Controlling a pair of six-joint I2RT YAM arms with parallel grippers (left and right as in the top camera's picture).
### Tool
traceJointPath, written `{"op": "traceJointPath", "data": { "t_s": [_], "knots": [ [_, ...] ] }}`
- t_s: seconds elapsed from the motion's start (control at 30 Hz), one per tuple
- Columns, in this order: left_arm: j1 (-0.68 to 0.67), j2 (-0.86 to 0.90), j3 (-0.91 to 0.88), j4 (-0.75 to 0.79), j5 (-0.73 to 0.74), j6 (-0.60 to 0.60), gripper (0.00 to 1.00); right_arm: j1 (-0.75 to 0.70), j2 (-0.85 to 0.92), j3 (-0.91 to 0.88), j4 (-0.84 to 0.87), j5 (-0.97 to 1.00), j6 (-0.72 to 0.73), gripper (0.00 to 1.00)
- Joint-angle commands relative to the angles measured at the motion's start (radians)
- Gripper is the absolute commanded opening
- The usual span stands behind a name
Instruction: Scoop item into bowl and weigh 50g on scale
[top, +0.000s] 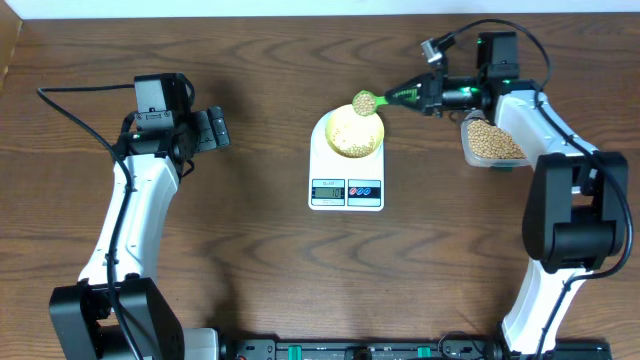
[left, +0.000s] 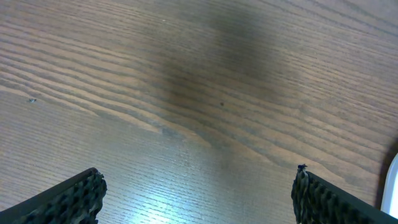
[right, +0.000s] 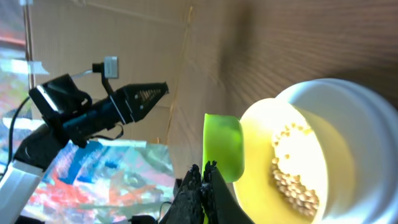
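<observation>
The white scale (top: 346, 190) stands mid-table with the pale yellow bowl (top: 351, 135) on its platform, and tan beans (top: 350, 140) lie in the bowl. My right gripper (top: 412, 95) is shut on the handle of a green scoop (top: 367, 102), whose cup holds beans over the bowl's far rim. In the right wrist view the scoop (right: 222, 146) sits beside the bowl (right: 261, 186), with beans (right: 292, 180) inside it, and the gripper (right: 204, 168) is pinched shut. My left gripper (top: 215, 130) hangs open over bare wood, far left of the scale, its fingers (left: 74, 199) wide apart.
A clear container (top: 490, 142) full of beans sits right of the scale, under the right arm. A white edge of the scale (left: 392, 186) shows at the right border of the left wrist view. The left arm (right: 93, 112) shows in the right wrist view.
</observation>
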Motion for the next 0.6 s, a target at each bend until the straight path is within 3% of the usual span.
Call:
{"op": "traceJointPath", "data": {
  "t_s": [0.0,0.57],
  "knots": [
    [0.0,0.014,0.001,-0.002,-0.017,-0.009,0.98,0.024,0.025,-0.004,0.002,0.002,0.008,0.01],
    [0.0,0.014,0.001,-0.002,-0.017,-0.009,0.98,0.082,0.023,-0.003,0.002,0.06,-0.006,0.01]
  ]
}}
